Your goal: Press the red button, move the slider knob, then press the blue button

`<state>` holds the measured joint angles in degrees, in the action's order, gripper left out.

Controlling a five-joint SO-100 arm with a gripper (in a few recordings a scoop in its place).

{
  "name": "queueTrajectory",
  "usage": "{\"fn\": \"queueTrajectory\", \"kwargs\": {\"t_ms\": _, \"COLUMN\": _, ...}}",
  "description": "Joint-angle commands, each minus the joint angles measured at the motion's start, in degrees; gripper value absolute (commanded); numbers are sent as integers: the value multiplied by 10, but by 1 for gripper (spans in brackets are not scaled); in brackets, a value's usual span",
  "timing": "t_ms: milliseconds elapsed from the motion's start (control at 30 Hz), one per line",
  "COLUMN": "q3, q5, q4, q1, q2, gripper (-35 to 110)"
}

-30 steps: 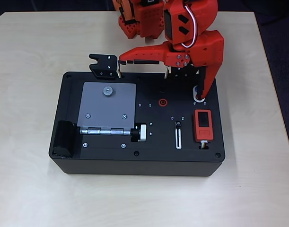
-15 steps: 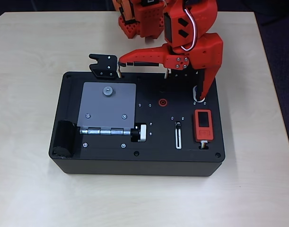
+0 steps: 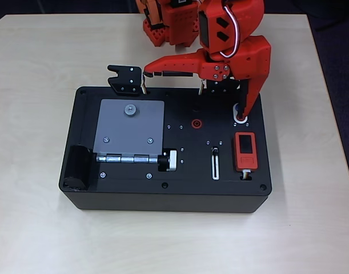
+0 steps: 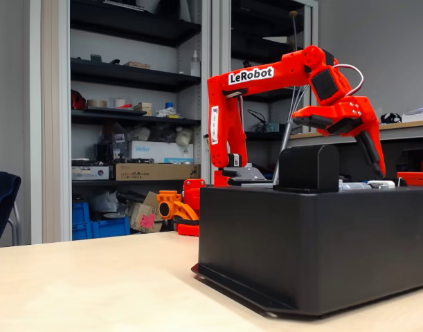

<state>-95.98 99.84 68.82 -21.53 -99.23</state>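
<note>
In the overhead view my orange gripper (image 3: 194,94) is open wide. One finger (image 3: 247,97) points down onto the white oval plate (image 3: 241,119) at the black box's back right. The other finger (image 3: 168,63) stretches left over the box's rear edge. The fingertip is on the red button, and the blue button shows behind it. The slider knob (image 3: 215,151) sits at the far end of its white-rimmed slot (image 3: 215,165). In the fixed view the gripper (image 4: 338,145) hangs over the box top with its lower finger (image 4: 374,155) reaching down behind the edge.
On the black box (image 3: 134,194) are a grey hinged plate (image 3: 131,128), a silver-and-black cylindrical knob (image 3: 168,161), a red ring socket (image 3: 196,123) and an orange-red unit with a black screen (image 3: 245,150). A black bracket (image 3: 125,80) stands at the rear left.
The arm shifted only slightly over the button plate. The downward fingertip stays on the plate, and the gripper stays wide open.
</note>
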Motion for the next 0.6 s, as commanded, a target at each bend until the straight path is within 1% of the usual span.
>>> {"fn": "queueTrajectory", "kwargs": {"t_ms": 0, "q3": 6, "q5": 6, "q4": 7, "q1": -16, "q2": -28, "gripper": 104}}
{"fn": "queueTrajectory", "kwargs": {"t_ms": 567, "q3": -16, "q5": 9, "q4": 3, "q1": -18, "q2": -46, "gripper": 104}}
